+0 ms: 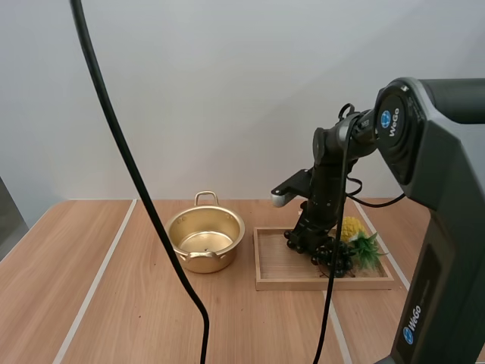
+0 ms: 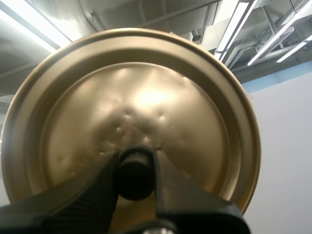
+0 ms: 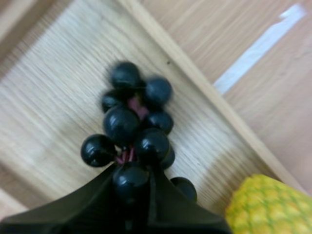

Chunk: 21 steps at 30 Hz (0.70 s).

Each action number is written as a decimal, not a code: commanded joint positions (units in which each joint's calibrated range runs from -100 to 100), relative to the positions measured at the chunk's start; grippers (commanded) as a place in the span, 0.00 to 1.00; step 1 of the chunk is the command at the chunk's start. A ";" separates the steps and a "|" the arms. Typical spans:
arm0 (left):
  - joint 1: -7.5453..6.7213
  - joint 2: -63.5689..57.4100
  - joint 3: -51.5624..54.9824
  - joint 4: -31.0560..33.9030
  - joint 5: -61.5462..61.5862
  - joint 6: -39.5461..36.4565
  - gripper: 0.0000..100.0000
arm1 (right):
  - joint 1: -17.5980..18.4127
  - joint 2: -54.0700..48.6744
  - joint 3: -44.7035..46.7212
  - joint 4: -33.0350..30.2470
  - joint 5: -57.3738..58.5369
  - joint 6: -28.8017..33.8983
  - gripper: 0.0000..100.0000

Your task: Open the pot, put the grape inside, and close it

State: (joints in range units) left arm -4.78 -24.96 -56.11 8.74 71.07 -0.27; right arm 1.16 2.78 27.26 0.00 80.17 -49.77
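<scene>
A gold pot [image 1: 205, 240] stands open on the table, left of a wooden tray [image 1: 276, 269]. My right gripper [image 1: 312, 241] is down over the tray, shut on a bunch of dark grapes [image 1: 326, 250]. In the right wrist view its fingertips pinch the near berries of the grapes [image 3: 134, 131], which lie on the tray floor [image 3: 53, 97]. My left gripper [image 2: 135, 175] is shut on the black knob [image 2: 134, 173] of the gold lid [image 2: 131, 112], held up away from the table.
A small yellow pineapple [image 1: 356, 236] with green leaves lies at the tray's right end, close beside the grapes, and appears as the pineapple [image 3: 265, 207] in the right wrist view. Bare wooden table with white stripes [image 1: 98, 277] spreads left of the pot.
</scene>
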 commanded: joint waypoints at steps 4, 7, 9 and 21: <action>-0.18 0.01 -0.26 0.79 -2.16 -0.01 0.00 | -0.25 -8.86 -0.52 0.00 3.08 0.56 0.00; -0.18 0.01 -0.26 0.79 -2.16 -0.01 0.00 | -0.25 -12.94 -0.52 0.00 4.53 0.56 0.00; -0.18 0.01 -0.26 0.79 -2.16 -0.01 0.00 | -0.25 -15.84 -0.52 0.00 5.79 0.56 0.00; -0.18 -0.24 -0.26 0.76 -2.38 -0.01 0.00 | -0.25 -29.96 -2.87 1.23 8.77 0.56 0.00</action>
State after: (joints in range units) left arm -4.78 -24.96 -56.11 9.19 70.74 -0.27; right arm 1.16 -24.71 26.24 0.43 87.45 -49.36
